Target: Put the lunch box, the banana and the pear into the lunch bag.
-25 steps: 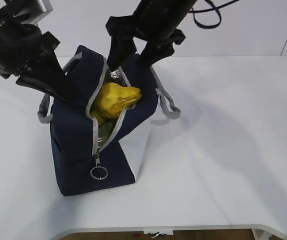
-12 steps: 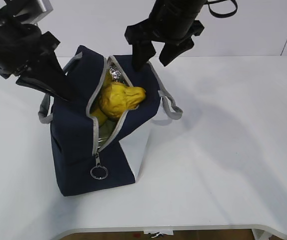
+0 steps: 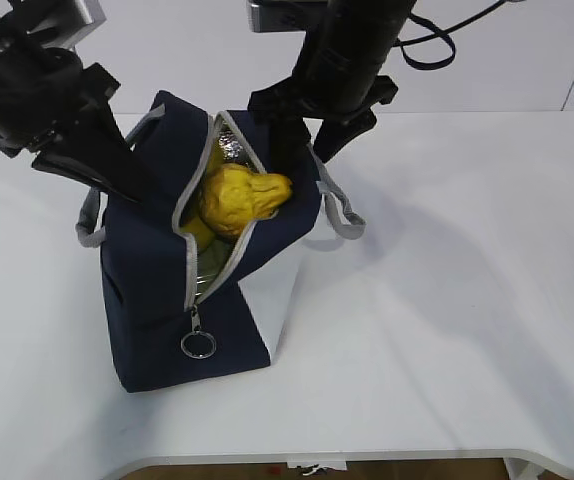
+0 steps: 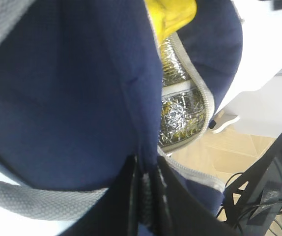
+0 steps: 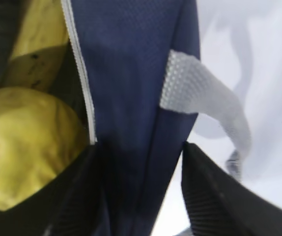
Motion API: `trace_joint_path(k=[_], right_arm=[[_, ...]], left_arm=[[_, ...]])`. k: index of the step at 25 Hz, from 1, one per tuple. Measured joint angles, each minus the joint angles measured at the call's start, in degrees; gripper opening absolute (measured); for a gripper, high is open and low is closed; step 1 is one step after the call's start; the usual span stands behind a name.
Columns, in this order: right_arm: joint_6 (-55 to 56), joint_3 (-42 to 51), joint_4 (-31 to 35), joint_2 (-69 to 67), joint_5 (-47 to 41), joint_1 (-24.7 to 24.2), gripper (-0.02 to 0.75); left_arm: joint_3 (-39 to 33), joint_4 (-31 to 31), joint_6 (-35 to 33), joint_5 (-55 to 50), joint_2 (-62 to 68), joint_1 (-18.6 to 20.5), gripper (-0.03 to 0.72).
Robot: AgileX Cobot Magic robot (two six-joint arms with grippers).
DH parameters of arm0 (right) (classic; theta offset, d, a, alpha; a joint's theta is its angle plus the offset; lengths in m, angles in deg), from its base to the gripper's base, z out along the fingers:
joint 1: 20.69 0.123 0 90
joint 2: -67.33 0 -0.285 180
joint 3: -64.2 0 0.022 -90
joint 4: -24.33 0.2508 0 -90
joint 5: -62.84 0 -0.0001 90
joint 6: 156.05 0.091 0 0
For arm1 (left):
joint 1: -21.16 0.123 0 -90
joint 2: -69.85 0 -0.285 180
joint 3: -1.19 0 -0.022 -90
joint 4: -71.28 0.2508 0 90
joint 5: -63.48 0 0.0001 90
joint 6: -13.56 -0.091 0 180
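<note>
The navy lunch bag (image 3: 147, 280) stands open on the white table. The yellow-orange pear (image 3: 237, 195) sticks out of its zipper opening, with the banana (image 3: 195, 232) beneath it and a pale green patch, perhaps the lunch box lid (image 3: 210, 262), lower inside. My left gripper (image 3: 135, 185) is shut on the bag's left wall; in the left wrist view (image 4: 143, 201) its jaws pinch navy fabric (image 4: 72, 88). My right gripper (image 3: 304, 150) is open, straddling the bag's right flap (image 5: 131, 59). The right wrist view (image 5: 141, 196) also shows the pear (image 5: 23, 147) and the speckled banana (image 5: 35, 44).
The bag's grey handle (image 3: 337, 210) hangs off its right side and the metal ring pull (image 3: 197, 345) hangs at the front. Silver foil lining (image 4: 180, 108) shows inside. The white table (image 3: 447, 300) stretches to the right, with its front edge near the bottom.
My right gripper left the pear, rose to the right, then came down over the bag's right flap. The pear shifted slightly and stays in the bag. The left gripper has not moved.
</note>
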Motion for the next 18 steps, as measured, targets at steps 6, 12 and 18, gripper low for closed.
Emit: trace_joint_path(k=[6,12,18], right_arm=[[0.1,0.0,-0.2,-1.9,0.0,0.0,0.376],[0.2,0.0,-0.3,-1.7,0.0,0.0,0.091],[0.2,0.1,-0.3,2.4,-0.2,0.0,0.002]], left_arm=[[0.0,0.0,0.0,0.0,0.0,0.0,0.015],[0.0,0.0,0.0,-0.1,0.0,0.0,0.015],[0.0,-4.8,0.0,-0.1,0.0,-0.6,0.015]])
